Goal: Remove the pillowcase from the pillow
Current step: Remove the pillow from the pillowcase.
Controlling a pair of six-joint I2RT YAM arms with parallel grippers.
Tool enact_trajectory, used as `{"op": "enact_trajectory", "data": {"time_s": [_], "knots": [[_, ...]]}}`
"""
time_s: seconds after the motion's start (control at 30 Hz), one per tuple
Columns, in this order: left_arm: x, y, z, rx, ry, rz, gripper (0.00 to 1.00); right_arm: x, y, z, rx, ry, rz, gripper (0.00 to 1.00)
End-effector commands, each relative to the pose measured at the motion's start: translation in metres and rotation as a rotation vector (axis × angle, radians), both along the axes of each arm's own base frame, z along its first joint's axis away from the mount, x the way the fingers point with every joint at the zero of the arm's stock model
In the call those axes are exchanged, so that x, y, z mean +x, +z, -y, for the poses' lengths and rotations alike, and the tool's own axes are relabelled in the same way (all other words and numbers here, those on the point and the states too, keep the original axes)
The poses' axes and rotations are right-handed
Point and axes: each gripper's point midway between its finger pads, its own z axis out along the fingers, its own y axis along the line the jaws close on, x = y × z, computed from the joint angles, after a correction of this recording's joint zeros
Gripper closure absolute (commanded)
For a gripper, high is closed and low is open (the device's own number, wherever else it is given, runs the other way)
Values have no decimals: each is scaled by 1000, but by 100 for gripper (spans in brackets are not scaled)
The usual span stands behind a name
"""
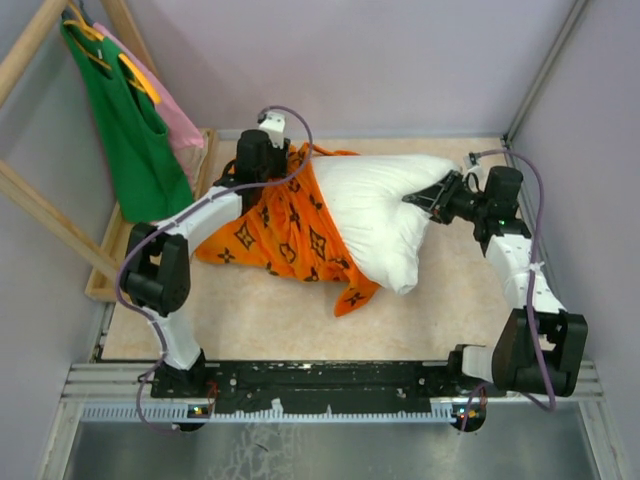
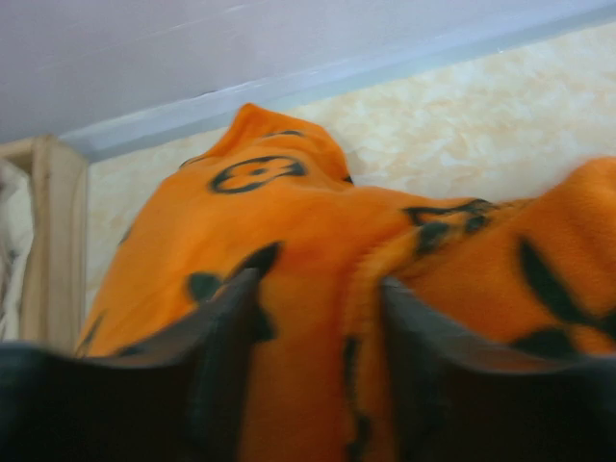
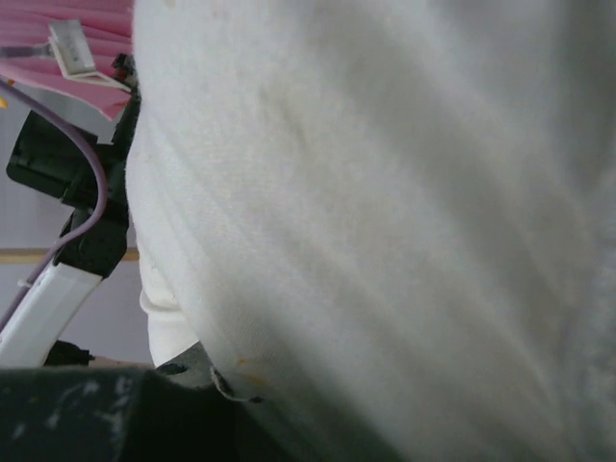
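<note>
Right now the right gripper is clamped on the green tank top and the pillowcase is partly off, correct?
No: the top view shows the right gripper clamped on the white pillow. The pillowcase is indeed partly off.

The pillowcase [image 1: 285, 225] is showing as soft, fuzzy orange cloth, matt, its black motifs printed flat into the nap. The pillow [image 1: 385, 205] is looking like plain white woven cloth, matt, creasing in fine diagonal folds. The tabletop [image 1: 260, 310] is reading as smooth, mottled beige. Along its near edge a rail [image 1: 330, 366] is gleaming as bare silver metal. Beyond its left edge a frame [image 1: 40, 210] is appearing as bare pale wood, with a green tank top [image 1: 135, 150] and a pink garment [image 1: 182, 128] hanging as thin matt cloth. The left gripper [image 2: 313, 375] is showing fingers [image 2: 221, 385] of matt black plastic
</note>
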Motion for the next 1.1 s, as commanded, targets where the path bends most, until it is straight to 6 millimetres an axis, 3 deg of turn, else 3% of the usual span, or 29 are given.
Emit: {"op": "enact_trajectory", "data": {"time_s": [0.0,0.07,0.13,0.23,0.33,0.4,0.57,0.67,0.8,1.07], "knots": [[-20,6,-78,92,166,-67,19,31,60,39,-70,-196,240,100],[-33,41,-56,26,92,-23,1,33,62,33,-102,-188,242,100],[-59,90,-28,-50,-19,47,0,36,61,29,-127,-185,237,100],[-126,147,53,-158,-293,158,0,43,55,26,-101,-190,219,100],[-196,158,110,-202,-522,168,0,48,48,24,-75,-186,193,100],[-226,147,122,-213,-583,104,0,52,46,26,-84,-197,179,100],[-305,99,147,-325,-786,-101,0,59,44,39,-118,-294,164,100],[-330,57,161,-342,-780,-240,0,62,43,42,-100,-326,159,100],[-337,22,174,-403,-740,-338,1,62,44,36,-86,-316,159,100],[-313,30,191,-453,-707,-229,0,52,52,24,-81,-274,198,100]]}}
